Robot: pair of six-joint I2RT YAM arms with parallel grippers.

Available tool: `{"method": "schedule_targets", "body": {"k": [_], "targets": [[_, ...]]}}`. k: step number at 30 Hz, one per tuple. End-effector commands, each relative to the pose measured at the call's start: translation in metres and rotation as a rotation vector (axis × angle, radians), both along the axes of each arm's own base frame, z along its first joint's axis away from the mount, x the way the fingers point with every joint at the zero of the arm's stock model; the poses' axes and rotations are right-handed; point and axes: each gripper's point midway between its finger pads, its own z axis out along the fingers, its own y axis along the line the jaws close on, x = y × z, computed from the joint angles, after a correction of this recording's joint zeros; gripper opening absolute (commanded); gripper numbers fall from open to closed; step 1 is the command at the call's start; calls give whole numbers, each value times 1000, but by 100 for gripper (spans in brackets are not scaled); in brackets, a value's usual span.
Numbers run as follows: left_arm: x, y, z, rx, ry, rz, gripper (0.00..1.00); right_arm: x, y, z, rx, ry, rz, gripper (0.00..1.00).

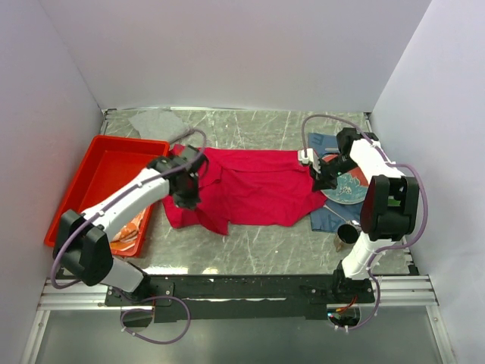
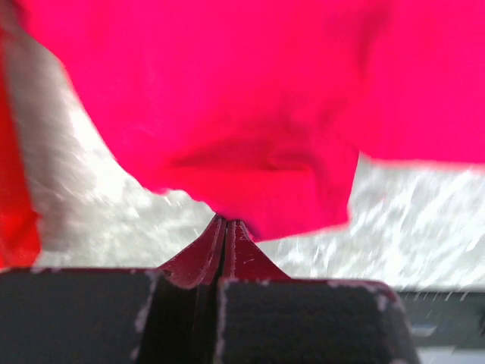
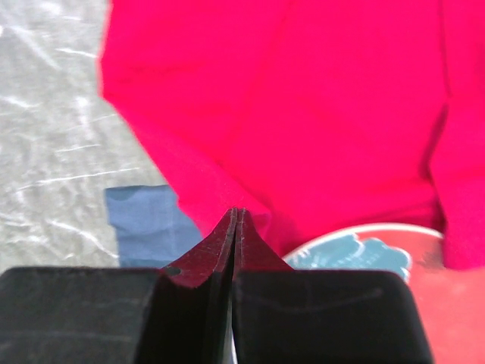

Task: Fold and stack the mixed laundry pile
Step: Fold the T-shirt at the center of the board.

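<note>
- Starting nearest the arm bases, a small metal cup stands on the tabletop beside the right arm, at the near edge of a dark blue placemat.
- At the left, the orange-and-white patterned cloth lies bunched in the near corner of a red tray, with no fold visible in it.
- Further in, the crimson shirt is spread across the middle of the tabletop. Its near hem is rumpled, and its right edge overlaps a patterned plate and the placemat.
- The left fingers are pressed together on a pinch of the shirt's left side.
- The right fingers are likewise closed on a pinch of its right edge, just over the plate.
- Farthest back, the grey garment lies against the rear edge, apart from both arms.
- The task looks to be in its early stage. No piece is folded and no stack exists. The shirt seems held at both sides ready for a first fold, and the grey and patterned pieces have yet to be handled.
</note>
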Motion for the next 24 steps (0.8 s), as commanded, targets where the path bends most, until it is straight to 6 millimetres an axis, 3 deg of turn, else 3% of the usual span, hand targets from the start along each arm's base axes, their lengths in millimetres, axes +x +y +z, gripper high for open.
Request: {"method": "schedule_targets", "body": {"k": [1,5,12,24], "targets": [[52,17,40,-42,-179,81,1,31,-9,19,-21,-123,-101,0],[93,30,55,-92,-266,148,1,45,-19,14,-63,-130,-177,0],[160,35,88,-151,-398,179,1,64,-34,8,-110,-141,-281,0],[229,44,83,-162,-434,200,1,87,-45,6,-128,-150,-441,0]]}}
